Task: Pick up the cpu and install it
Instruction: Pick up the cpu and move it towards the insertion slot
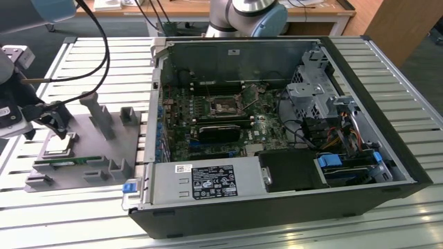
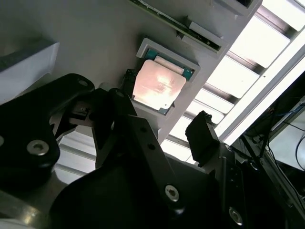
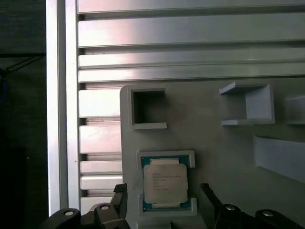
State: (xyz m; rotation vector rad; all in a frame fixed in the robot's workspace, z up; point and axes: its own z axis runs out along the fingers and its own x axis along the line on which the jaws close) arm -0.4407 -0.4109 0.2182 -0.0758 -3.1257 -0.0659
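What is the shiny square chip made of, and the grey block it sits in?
The flat square cpu has a silver-grey top plate that looks like metal: it glares brightly under the light. The grey holder block looks like matte plastic, dull and even.

A work table (image 1: 76, 218) of pale aluminium slats with dark grooves between them spans the exterior view from near to far. Light glints along the bars. In the first wrist view the slats (image 3: 190, 33) carry a soft sheen beside a dark floor (image 3: 21, 119), and in the second wrist view they (image 2: 281, 47) glare white. Beyond the table's far edge stands a desk (image 1: 187, 9) with a light wooden top on a white frame. A brown wooden panel (image 1: 401, 26) rises at the exterior view's far right. Dark grey floor (image 1: 128, 28) lies between table and desk.
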